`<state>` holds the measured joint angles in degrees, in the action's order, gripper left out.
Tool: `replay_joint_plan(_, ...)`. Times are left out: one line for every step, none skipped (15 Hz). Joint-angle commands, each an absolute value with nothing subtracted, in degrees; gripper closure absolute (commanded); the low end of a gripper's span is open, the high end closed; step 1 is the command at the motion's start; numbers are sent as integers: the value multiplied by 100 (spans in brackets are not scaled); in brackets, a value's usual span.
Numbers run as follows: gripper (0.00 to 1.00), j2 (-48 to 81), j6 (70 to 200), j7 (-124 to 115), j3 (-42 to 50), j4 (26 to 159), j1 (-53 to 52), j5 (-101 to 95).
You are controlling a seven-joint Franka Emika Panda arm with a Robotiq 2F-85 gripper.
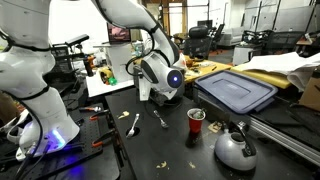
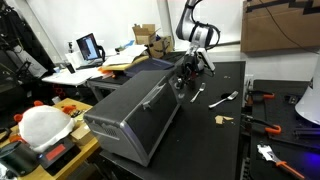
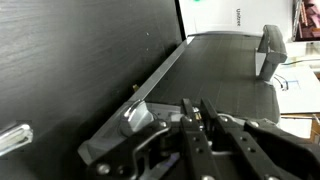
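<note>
In the wrist view my gripper (image 3: 195, 108) is shut, its two fingertips almost touching, with a thin piece pinched between them. A grey metal part of the toaster oven (image 3: 137, 118) with a shiny end sticks out to the left of the fingers. The gripper (image 1: 160, 93) hangs low over the black table (image 1: 170, 150), next to the corner of a large grey toaster oven (image 2: 135, 110), and is seen in both exterior views (image 2: 187, 78). A spoon (image 1: 133, 123) and a second utensil (image 1: 160, 118) lie on the table just in front of it.
A red cup (image 1: 196, 120) and a round metal kettle (image 1: 235, 148) stand on the table beside a blue-grey lid (image 1: 237, 90). Red-handled tools (image 2: 262, 97) lie near the table edge. A cluttered desk with a laptop (image 2: 89, 47) is behind.
</note>
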<state>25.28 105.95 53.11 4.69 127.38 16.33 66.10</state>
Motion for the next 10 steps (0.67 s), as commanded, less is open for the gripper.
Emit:
replay_joint_plan(97,2751,10141,5510,426,12651,1586,7312)
replay_joint_plan(71,2771,10098,5557,447,12663,1575,7369)
replay_joint_plan(60,2791,10057,5619,463,12669,1564,7427)
replay_joint_plan(54,2786,10107,5614,490,12691,1510,7450)
replay_joint_plan(47,2754,10354,5487,542,12718,1366,7378)
replay_joint_plan(40,2661,10578,5396,583,12776,1226,7322)
replay_joint_plan(31,2571,10722,5384,607,12817,1136,7321)
replay_joint_plan(25,2503,10821,5391,625,12838,1070,7281)
replay_joint_plan(16,2398,10975,5359,673,12881,972,7143)
replay_joint_plan(10,2308,11127,5346,722,12918,901,6982)
